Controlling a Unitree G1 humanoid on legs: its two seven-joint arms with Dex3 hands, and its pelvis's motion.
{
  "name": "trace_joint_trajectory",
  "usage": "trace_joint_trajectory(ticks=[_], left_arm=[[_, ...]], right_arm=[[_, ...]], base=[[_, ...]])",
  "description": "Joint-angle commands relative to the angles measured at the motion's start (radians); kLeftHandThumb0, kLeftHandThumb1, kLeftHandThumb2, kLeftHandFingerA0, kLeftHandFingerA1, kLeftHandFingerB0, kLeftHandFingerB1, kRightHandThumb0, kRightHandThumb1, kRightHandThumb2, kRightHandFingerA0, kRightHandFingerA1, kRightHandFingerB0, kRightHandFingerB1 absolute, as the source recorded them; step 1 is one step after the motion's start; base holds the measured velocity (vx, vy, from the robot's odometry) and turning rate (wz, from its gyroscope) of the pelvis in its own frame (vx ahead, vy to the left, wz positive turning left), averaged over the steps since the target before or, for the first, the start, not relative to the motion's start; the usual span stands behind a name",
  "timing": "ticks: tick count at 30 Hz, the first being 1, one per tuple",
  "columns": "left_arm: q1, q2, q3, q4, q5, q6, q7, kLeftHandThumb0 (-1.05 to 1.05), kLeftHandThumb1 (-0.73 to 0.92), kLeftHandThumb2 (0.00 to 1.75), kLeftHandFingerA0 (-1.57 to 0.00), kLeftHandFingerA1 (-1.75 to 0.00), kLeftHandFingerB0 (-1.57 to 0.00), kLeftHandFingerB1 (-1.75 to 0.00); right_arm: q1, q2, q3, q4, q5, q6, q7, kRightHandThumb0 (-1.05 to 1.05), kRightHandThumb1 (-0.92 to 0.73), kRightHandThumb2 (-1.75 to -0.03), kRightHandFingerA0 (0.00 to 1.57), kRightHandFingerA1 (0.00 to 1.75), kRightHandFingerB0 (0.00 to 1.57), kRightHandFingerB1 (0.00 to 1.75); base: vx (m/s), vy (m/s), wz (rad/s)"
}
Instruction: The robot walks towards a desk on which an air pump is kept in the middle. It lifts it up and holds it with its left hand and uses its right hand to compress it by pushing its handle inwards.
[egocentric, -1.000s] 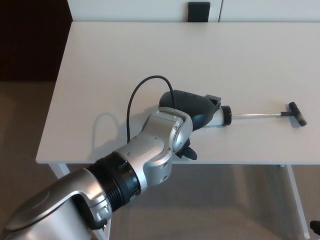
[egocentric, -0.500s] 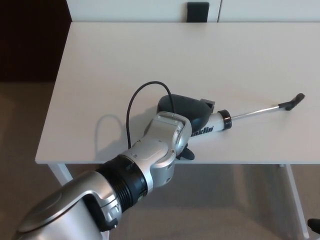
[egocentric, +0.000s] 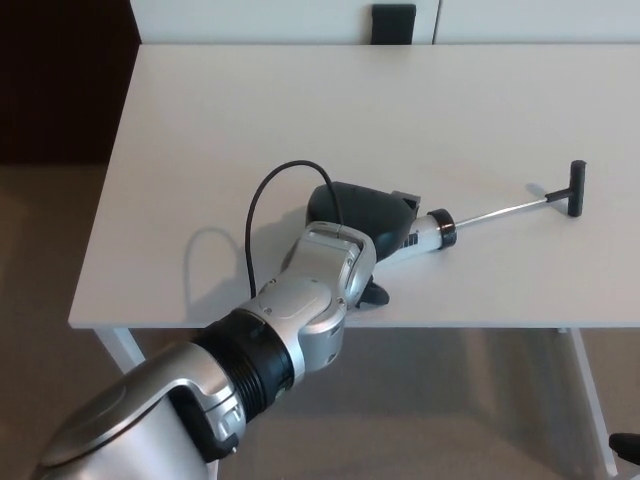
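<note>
Office-like room: plain white desk (egocentric: 300, 100), beige carpet (egocentric: 50, 250)

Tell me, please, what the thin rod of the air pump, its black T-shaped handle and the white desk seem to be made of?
The thin rod looks like bare polished metal: silver and glinting. The black T-shaped handle seems matte plastic, dull without reflections, though rubber is possible. The white desk appears to be smooth laminate or painted board with a soft sheen; its core does not show.

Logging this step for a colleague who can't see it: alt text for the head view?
The robot's left hand grips the barrel of an air pump over a white desk, the rod extended right to its black T-handle. A black hose loops leftward; the right hand is barely visible.
</note>
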Motion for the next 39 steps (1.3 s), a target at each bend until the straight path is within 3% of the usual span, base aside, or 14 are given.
trace_joint_trajectory(ticks=[1,2,3,5,6,9,11,12,16,18,21,22,27,39], left_arm=[[0.0,0.001,0.009,0.034,0.033,-0.042,0.038,-0.23,0.67,0.6,-0.78,-0.82,-0.28,-0.3],[0.0,0.001,0.009,0.034,0.033,-0.042,0.038,-0.23,0.67,0.6,-0.78,-0.82,-0.28,-0.3],[-0.001,0.0,0.005,0.04,0.04,-0.066,0.058,-0.21,0.62,0.58,-0.8,-0.98,-0.7,-0.56],[0.0,-0.001,0.003,0.044,0.045,-0.082,0.074,-0.21,0.62,0.58,-0.8,-0.98,-0.7,-0.56],[0.018,0.006,0.004,0.046,0.053,-0.126,0.138,-0.2,0.67,0.59,-0.79,-1.24,-0.71,-0.71],[0.033,0.019,0.01,0.046,0.053,-0.158,0.175,-0.14,0.63,0.6,-0.76,-1.35,-0.71,-0.69],[0.044,0.033,0.018,0.051,0.053,-0.193,0.204,-0.14,0.63,0.6,-0.76,-1.35,-0.71,-0.69],[0.048,0.035,0.024,0.048,0.049,-0.189,0.192,-0.23,0.81,0.64,-0.76,-1.21,-0.68,-0.59],[0.052,0.037,0.032,0.047,0.045,-0.187,0.179,-0.23,0.81,0.64,-0.76,-1.21,-0.68,-0.59],[0.08,0.068,0.041,0.047,0.046,-0.239,0.232,-0.19,0.75,0.63,-0.81,-1.26,-0.71,-0.65],[0.096,0.093,0.051,0.054,0.047,-0.261,0.248,-0.18,0.76,0.63,-0.79,-1.26,-0.67,-0.51],[0.099,0.107,0.055,0.06,0.05,-0.266,0.248,-0.25,0.76,0.64,-0.8,-1.35,-0.64,-0.43],[0.099,0.146,0.05,0.081,0.073,-0.287,0.264,-0.25,0.8,0.67,-0.81,-1.44,-0.71,-0.47],[0.111,0.201,0.065,0.084,0.066,-0.34,0.311,-0.26,0.83,0.69,-0.79,-1.49,-0.7,-0.47]], right_arm=[[-0.006,0.001,0.0,-0.011,0.005,0.021,-0.007,-0.34,-0.64,-0.6,0.77,0.5,0.74,0.48],[-0.006,0.001,0.0,-0.011,0.005,0.021,-0.007,-0.34,-0.64,-0.6,0.77,0.5,0.74,0.48],[-0.008,-0.003,0.001,-0.016,-0.001,0.02,-0.008,-0.35,-0.66,-0.6,0.76,0.48,0.72,0.47],[-0.008,-0.006,0.001,-0.019,-0.006,0.02,-0.009,-0.35,-0.66,-0.6,0.76,0.48,0.72,0.47],[-0.009,-0.006,-0.001,-0.024,-0.002,0.022,-0.008,-0.33,-0.66,-0.6,0.76,0.49,0.73,0.48],[-0.008,0.0,0.0,-0.027,0.001,0.016,-0.009,-0.33,-0.66,-0.6,0.75,0.49,0.74,0.48],[-0.007,0.009,0.002,-0.03,0.0,0.006,-0.013,-0.33,-0.66,-0.6,0.75,0.49,0.74,0.48],[0.006,0.015,0.0,-0.051,0.006,0.002,-0.015,-0.32,-0.66,-0.6,0.75,0.48,0.74,0.48],[0.023,0.024,-0.002,-0.077,0.012,-0.003,-0.016,-0.32,-0.66,-0.6,0.75,0.48,0.74,0.48],[0.09,0.059,-0.015,-0.173,0.071,-0.021,-0.002,-0.33,-0.63,-0.59,0.75,0.52,0.74,0.51],[0.18,0.076,-0.033,-0.283,0.101,-0.068,0.018,-0.32,-0.63,-0.59,0.75,0.52,0.73,0.51],[0.234,0.081,-0.047,-0.361,0.09,-0.093,0.014,-0.38,-0.62,-0.6,0.86,0.48,0.79,0.47],[0.342,0.094,-0.087,-0.572,0.118,-0.107,0.008,-0.32,-0.62,-0.59,0.88,0.48,0.79,0.47],[0.383,0.099,-0.211,-0.907,0.366,-0.156,-0.02,-0.31,-0.63,-0.59,0.83,0.48,0.71,0.46]], base=[[0.0,0.0,0.0],[0.0,0.0,0.0],[0.0,0.0,0.0],[0.0,0.0,0.0],[0.0,0.0,0.0],[0.0,0.0,0.0],[0.0,0.0,0.0],[0.0,0.0,0.0],[0.0,0.0,0.0],[0.0,0.0,0.0],[0.0,0.0,0.0],[0.0,0.0,0.0],[0.0,0.0,0.0],[0.0,0.0,0.0]])
